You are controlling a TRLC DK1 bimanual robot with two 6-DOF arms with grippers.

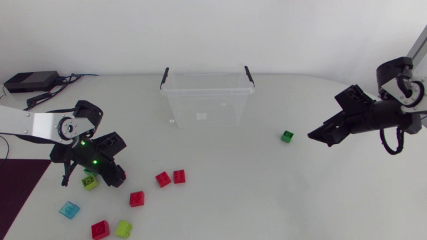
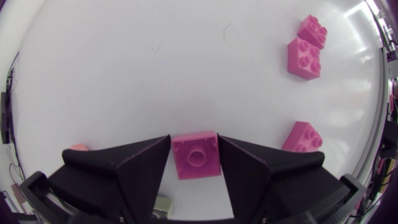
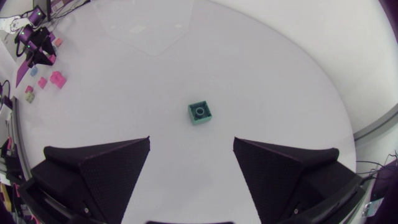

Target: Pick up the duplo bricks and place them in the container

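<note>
While the right arm is hovering over the smooth white table [image 1: 267,200], the left gripper [image 2: 193,139] is pinching a red square plastic brick [image 2: 196,163] between its matte wedge fingers. The right gripper [image 3: 191,140] is gaping wide and holding nothing, with a small green square brick [image 3: 200,112] lying ahead of it. The clear rectangular plastic container [image 1: 207,90] with black clips is standing well apart, near the far edge.

Clearance findings: table middle open, the robot's left side crowded.
The table [image 1: 233,173] is found bare before the open-topped container [image 1: 207,100] and all round the green brick [image 1: 287,136], which lies ahead of the wide-spread right gripper [image 3: 191,140]. Beside the left gripper [image 2: 194,142], passage is narrowed by scattered red bricks [image 1: 163,179]. Its finger gap is filled by a clamped brick [image 2: 196,163].
</note>
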